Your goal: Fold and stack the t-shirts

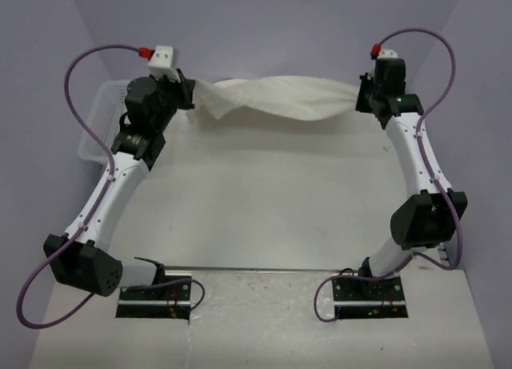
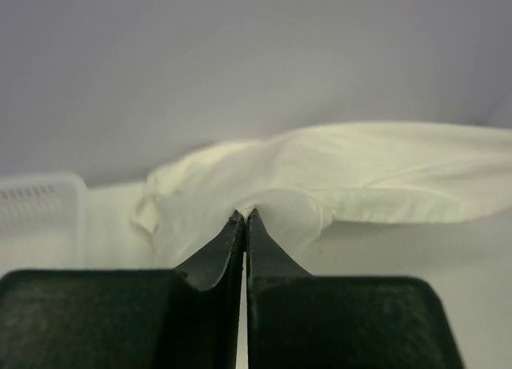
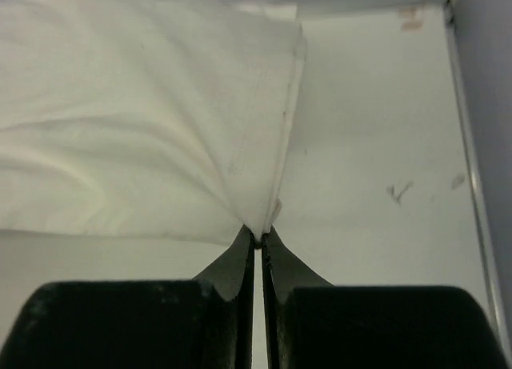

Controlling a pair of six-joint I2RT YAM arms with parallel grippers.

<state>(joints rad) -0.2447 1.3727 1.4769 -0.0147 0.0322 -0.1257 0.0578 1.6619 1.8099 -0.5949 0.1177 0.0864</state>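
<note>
A white t-shirt (image 1: pixel 276 98) hangs stretched in the air between my two grippers, above the far edge of the table. My left gripper (image 1: pixel 190 93) is shut on its left end; in the left wrist view the cloth (image 2: pixel 320 177) bunches at the fingertips (image 2: pixel 244 215). My right gripper (image 1: pixel 360 97) is shut on its right end; in the right wrist view the shirt's hemmed corner (image 3: pixel 160 129) is pinched at the fingertips (image 3: pixel 258 234). The shirt sags a little in the middle.
A white plastic basket (image 1: pixel 100 121) stands at the far left of the table, behind my left arm; its corner also shows in the left wrist view (image 2: pixel 40 201). The white table (image 1: pixel 272 201) lies below the shirt. Purple walls close the back and sides.
</note>
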